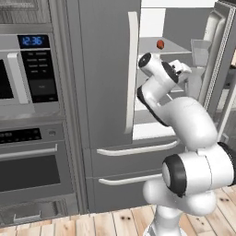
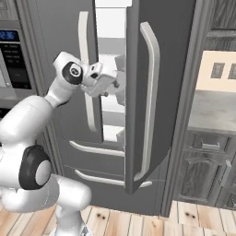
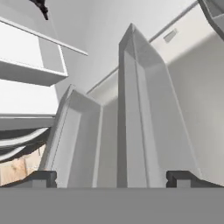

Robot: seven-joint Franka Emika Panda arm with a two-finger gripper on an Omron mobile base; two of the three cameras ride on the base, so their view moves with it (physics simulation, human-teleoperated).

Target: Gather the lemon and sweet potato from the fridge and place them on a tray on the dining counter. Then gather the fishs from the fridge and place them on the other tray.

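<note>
The grey fridge (image 1: 103, 69) has its left door closed and its right door (image 2: 156, 92) swung open. The small orange-red sweet potato (image 1: 160, 44) lies on an upper shelf inside. My gripper (image 2: 115, 85) reaches into the gap at mid height, below and to the right of the sweet potato. In the hand view the gripper (image 3: 111, 179) is open and holds nothing; its dark fingertips (image 3: 43, 178) face the white door bins (image 3: 140, 109). The lemon, the fish, both trays and the dining counter are out of view.
A built-in microwave (image 1: 27, 69) and oven (image 1: 32, 170) stand left of the fridge. Two fridge drawers with curved handles (image 1: 136, 150) sit below the arm. A counter with dark cabinets (image 2: 212, 115) is right of the open door, which stands close beside my hand.
</note>
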